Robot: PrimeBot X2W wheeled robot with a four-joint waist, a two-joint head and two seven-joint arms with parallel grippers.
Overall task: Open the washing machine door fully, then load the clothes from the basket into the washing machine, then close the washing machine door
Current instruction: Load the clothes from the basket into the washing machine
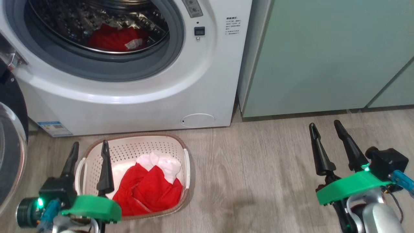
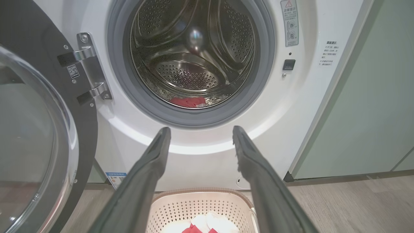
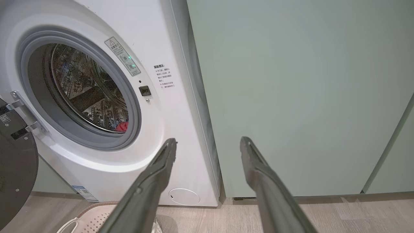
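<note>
Standing on pale grey wood-look plank floor, the washing machine fills the far left of the scene, with flat pale green cabinets just beside it on the right. The washing machine door is swung wide open on its left hinge, its black rim and glass bowl at the left edge. Inside the steel drum, a red piece of clothing lies at the bottom, behind the grey gasket. The basket sits on the floor just in front of the machine, below the round filter cap – it holds a red-and-white bundle of clothes. The left gripper is at the basket's left side, apparently above the rim rather than touching it, jaws spread wide and holding nothing. The right gripper is well to the right over bare floor near the cabinets – also wide open and empty.
</note>
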